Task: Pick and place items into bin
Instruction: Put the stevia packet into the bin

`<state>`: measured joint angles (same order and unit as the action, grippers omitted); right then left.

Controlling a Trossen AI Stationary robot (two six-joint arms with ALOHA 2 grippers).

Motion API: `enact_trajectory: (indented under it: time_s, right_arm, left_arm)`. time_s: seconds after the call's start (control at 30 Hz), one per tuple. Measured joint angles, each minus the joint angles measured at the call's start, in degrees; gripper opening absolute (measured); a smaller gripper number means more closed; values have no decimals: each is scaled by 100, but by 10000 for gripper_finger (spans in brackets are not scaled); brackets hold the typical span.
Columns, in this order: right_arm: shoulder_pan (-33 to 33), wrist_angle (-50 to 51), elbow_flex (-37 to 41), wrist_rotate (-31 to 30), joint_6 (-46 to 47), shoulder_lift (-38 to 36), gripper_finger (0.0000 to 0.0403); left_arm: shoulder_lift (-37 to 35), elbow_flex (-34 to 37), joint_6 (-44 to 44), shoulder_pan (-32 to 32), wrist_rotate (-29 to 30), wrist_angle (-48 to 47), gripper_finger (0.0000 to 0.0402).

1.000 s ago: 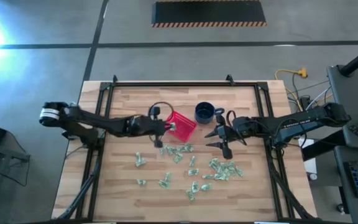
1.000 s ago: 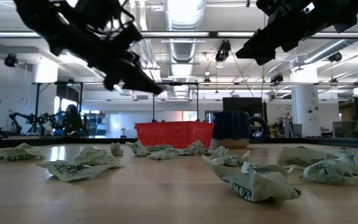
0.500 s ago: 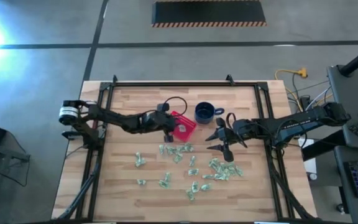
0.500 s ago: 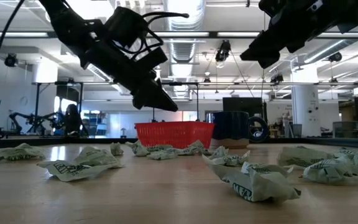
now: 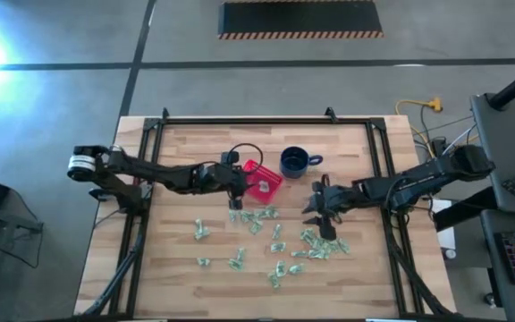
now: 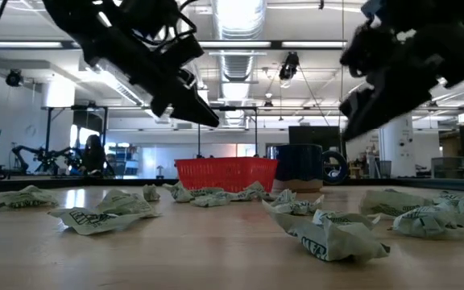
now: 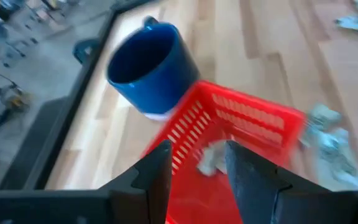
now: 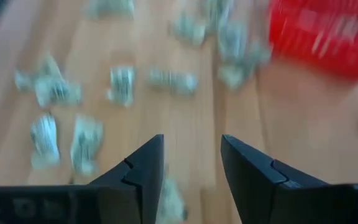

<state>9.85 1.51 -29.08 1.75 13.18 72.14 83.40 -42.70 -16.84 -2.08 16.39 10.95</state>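
The red bin (image 5: 272, 173) stands on the wooden table next to a dark blue mug (image 5: 293, 162). One pale green-and-white item (image 7: 211, 158) lies inside the bin. Many more items lie on the table: one group (image 5: 256, 217) just in front of the bin, another group (image 5: 322, 243) toward the right. My left gripper (image 5: 238, 191) hangs open in the air at the bin's near left side, holding nothing. My right gripper (image 5: 320, 215) is open above the right group, and nothing is between its fingers (image 8: 143, 171).
A black frame (image 5: 266, 120) runs along the table's far edge and down both sides. Single items (image 5: 200, 231) lie scattered toward the near left. Bare wood shows along the far side and near the front edge.
My left gripper reached toward the bin, then drew back a little toward the near left. My right gripper has come down and toward the near edge, closer to the right group of items.
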Motion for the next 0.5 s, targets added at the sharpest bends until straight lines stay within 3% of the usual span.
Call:
enact_trajectory:
  time_s: [0.1, 0.5]
  right_arm:
    - [86, 414, -42, 19, 301, 209, 146]
    - [472, 386, -48, -32, 640, 895, 130]
  left_arm:
    - [-221, 0, 18, 127, 3, -188, 133]
    - [-684, 163, 166, 323, 5, -254, 133]
